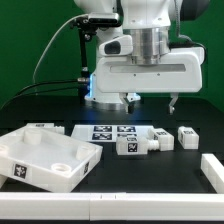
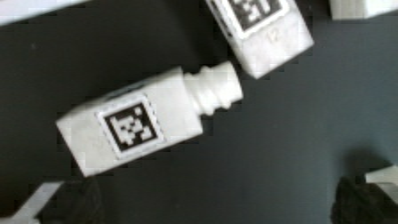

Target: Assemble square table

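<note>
You are looking at a black desk [image 1: 195, 112] with the arm [image 1: 150, 55] hanging over its middle. The top [image 1: 45, 162] is lying hollow side up at the front, on the exterior view's left, and is showing a tag on its near wall. The marker board [image 1: 108, 131] is lying flat just behind the top's right corner. Plain bars [image 1: 214, 168] are lying along the front and at the exterior view's right.

The claw [image 1: 150, 101] is hovering above the desk with its fingers spread wide, and it is gripping nothing.

The legs are lying loose on the desk. The first leg [image 1: 134, 146] and second leg [image 1: 158, 139] are lying just beside the marker board, under the claw. In the wrist view the first one's peg is pointing at the second, though you cannot tell whether they are touching. The third leg [image 1: 187, 137] is lying near them, toward the exterior view's right. The fourth leg [image 1: 40, 126] is lying behind the top.
</note>
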